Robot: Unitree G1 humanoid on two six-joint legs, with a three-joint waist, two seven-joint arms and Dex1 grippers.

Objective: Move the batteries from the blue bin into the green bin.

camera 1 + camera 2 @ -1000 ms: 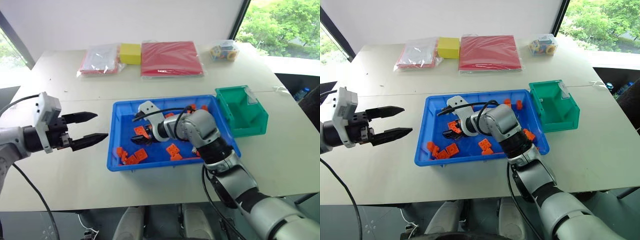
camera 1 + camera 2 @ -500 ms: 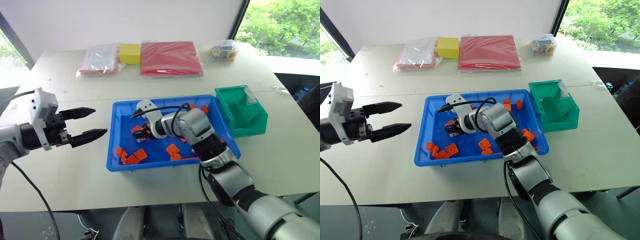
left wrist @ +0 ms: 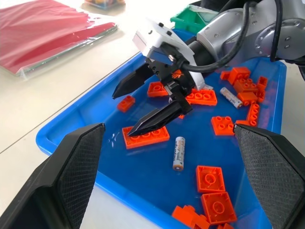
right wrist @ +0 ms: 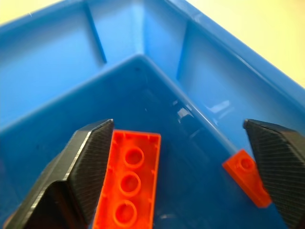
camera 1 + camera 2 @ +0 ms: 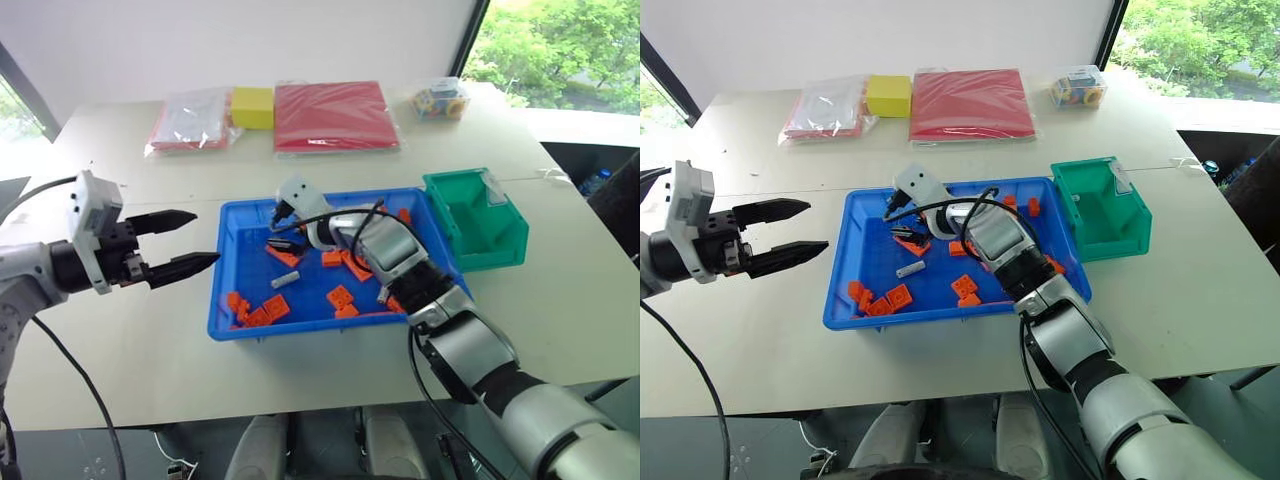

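Right claw (image 3: 143,107) wide open, empty, over the far-left part of the blue bin (image 5: 225,290). Nearest battery (image 3: 178,152) lies flat just beside its lower fingertip, toward the robot, long axis roughly left-to-right. Left claw (image 5: 195,243) open, outside the bin. Green bin (image 5: 480,225) sits at the bin's right end.

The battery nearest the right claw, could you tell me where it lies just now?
The battery lies loose on the floor of the blue bin, just below the open right claw in the left wrist view, beside a long orange brick.
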